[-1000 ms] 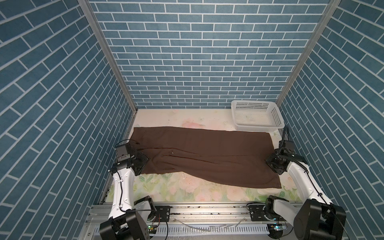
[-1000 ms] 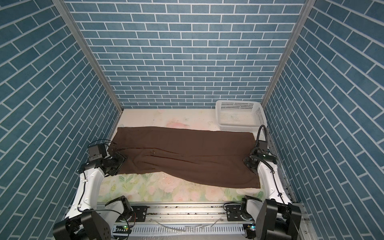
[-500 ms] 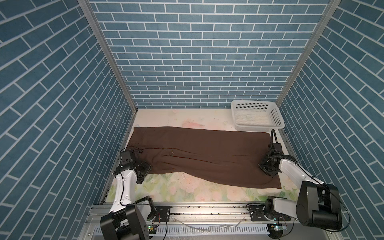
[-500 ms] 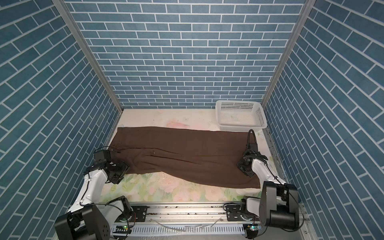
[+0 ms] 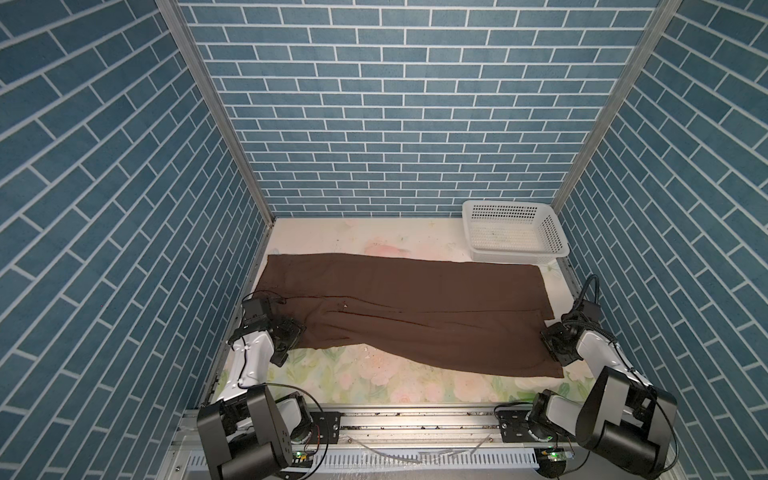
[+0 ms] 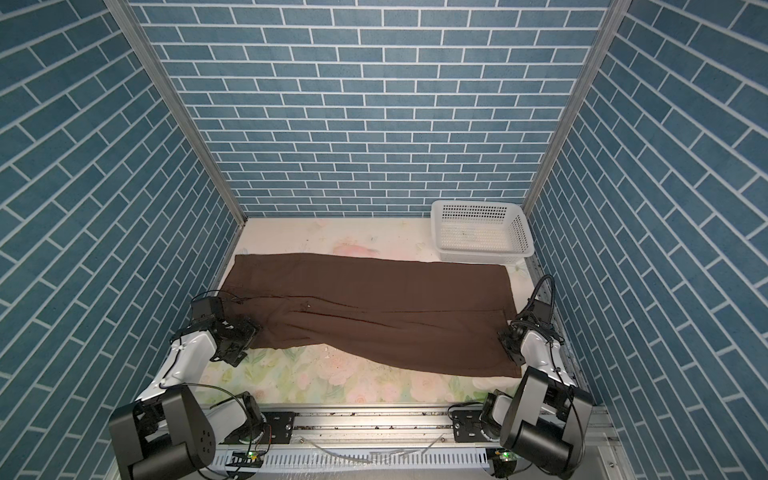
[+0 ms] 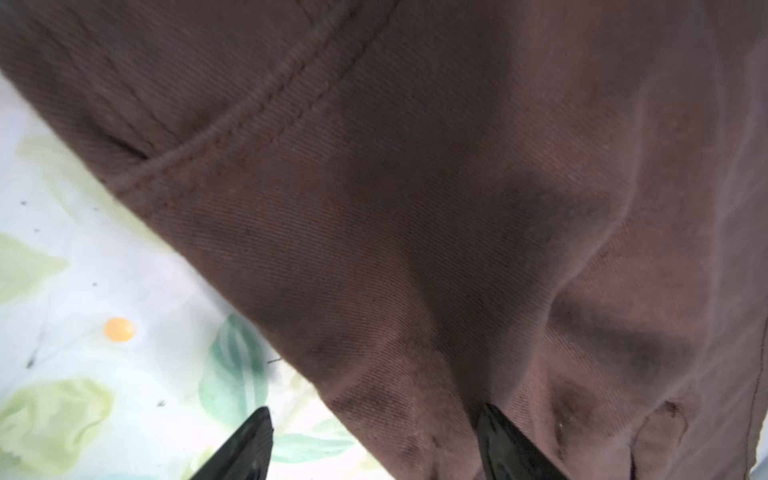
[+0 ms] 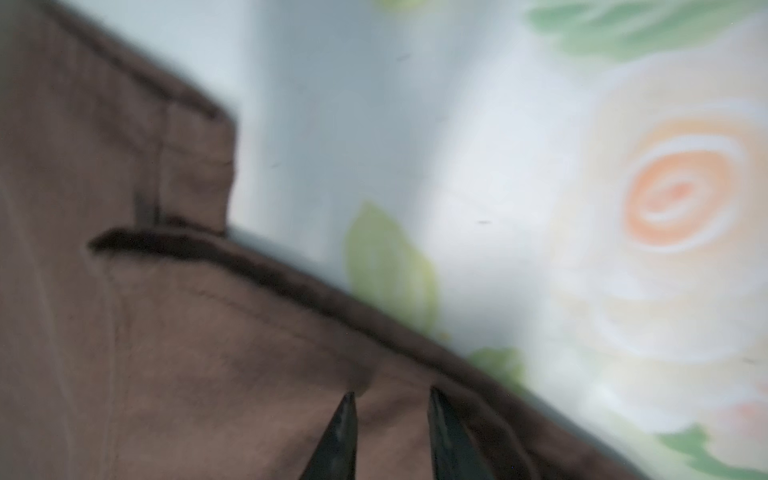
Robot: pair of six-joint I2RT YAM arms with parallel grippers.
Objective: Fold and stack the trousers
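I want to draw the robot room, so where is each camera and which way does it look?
Top views: high at the front, looking down toward the back wall; both show the trousers, white basket, left arm and right arm.
Left wrist: on the left arm, close above the trousers' edge and flowered tablecloth; left gripper tips show.
Right wrist: on the right arm, close above a trouser hem corner; right gripper tips show.
Shared: every view shows the trousers.
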